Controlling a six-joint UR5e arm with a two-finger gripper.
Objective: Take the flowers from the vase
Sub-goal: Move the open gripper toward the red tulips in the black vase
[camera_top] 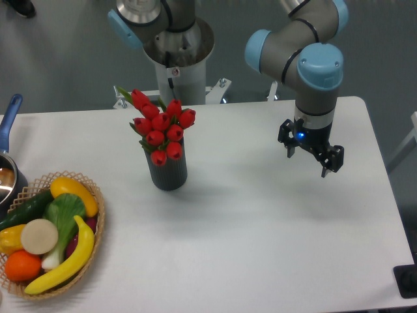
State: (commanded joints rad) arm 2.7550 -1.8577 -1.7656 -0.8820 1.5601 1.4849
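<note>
The flowers [160,127] stand upright in the vase [168,171], left of the table [273,228] centre. A basket [96,225] of produce lies well left of the vase. Well right of it hangs the gripper [309,158], jaws spread, empty.

1. My tool [311,156] looks like matt black plastic or metal.
2. The flowers [161,128] have glossy, plastic-looking red buds.
3. The vase [168,172] is dark, ribbed and matt.
4. The counter [260,228] is smooth matt white.
5. The basket [98,225] is woven wicker.
</note>
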